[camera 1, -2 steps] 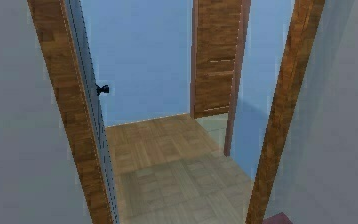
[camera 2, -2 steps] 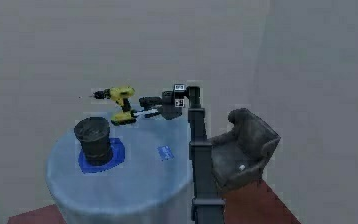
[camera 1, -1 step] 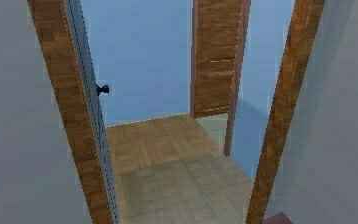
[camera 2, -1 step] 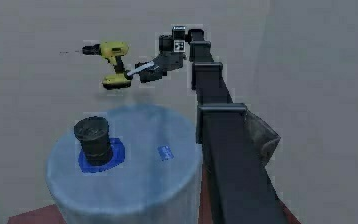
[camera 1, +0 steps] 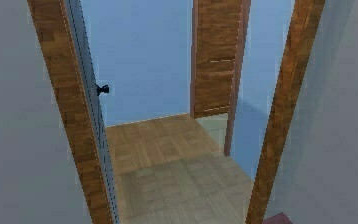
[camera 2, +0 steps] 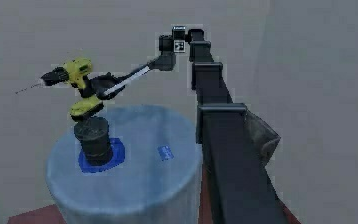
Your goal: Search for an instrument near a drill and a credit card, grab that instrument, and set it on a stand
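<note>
A: Where is the drill?
B: Upper left of the arm side view. The yellow drill [camera 2: 72, 78] is at the fingers [camera 2: 122, 84], just above a dark cylinder [camera 2: 94, 138] on the pale round counter [camera 2: 137, 190].
A: Do the fingers hold it?
B: That cannot be told, nor their spread. A small blue card [camera 2: 167, 152] lies right of the cylinder.
</note>
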{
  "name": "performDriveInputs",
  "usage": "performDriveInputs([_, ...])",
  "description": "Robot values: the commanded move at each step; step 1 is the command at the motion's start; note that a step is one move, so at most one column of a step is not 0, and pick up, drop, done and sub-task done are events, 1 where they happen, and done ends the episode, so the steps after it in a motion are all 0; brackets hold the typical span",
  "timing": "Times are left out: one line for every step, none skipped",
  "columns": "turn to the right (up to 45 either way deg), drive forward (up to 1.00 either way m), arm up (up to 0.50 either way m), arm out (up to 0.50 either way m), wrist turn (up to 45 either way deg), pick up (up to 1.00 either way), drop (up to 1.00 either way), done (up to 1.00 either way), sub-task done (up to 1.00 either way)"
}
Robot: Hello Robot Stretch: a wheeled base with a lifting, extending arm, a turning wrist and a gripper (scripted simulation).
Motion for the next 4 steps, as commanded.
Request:
performDriveInputs([0.0, 0.00, 0.00, 0.00, -45.0, 0.00, 0.00, 0.00, 0.00])
performDriveInputs([0.0, 0.00, 0.00, 0.00, -3.0, 0.00, 0.00, 0.00, 0.00])
performDriveInputs([0.0, 0.00, 0.00, -0.48, 0.0, 0.00, 0.00, 0.00, 0.00])
performDriveInputs([0.0, 0.45, 0.00, 0.00, 0.0, 0.00, 0.00, 0.00, 0.00])
